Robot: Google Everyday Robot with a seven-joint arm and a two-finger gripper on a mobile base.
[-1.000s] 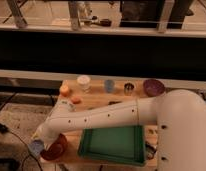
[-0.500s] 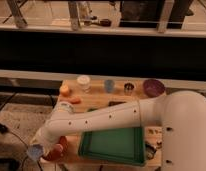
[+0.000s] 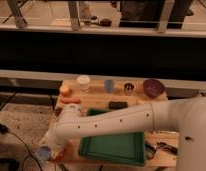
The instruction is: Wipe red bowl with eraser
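Note:
My arm reaches from the right across the table to its front left corner. At its tip the gripper (image 3: 46,151) is shut on the eraser (image 3: 43,154), a small pale-blue block. The block hangs just past the table's left edge. Right beside it, under the wrist, only a red-orange sliver of the red bowl (image 3: 61,153) shows; the arm covers most of it. Whether the eraser touches the bowl I cannot tell.
A green tray (image 3: 113,148) lies just right of the bowl. Along the back of the wooden table (image 3: 96,98) stand an orange fruit (image 3: 64,89), white cup (image 3: 83,82), light-blue cup (image 3: 109,86), metal can (image 3: 128,89) and purple bowl (image 3: 154,87). A dark oblong object (image 3: 117,105) lies mid-table.
The gripper with the eraser has stayed at about the same height and shifted slightly right towards the red bowl. The arm now hides more of the bowl.

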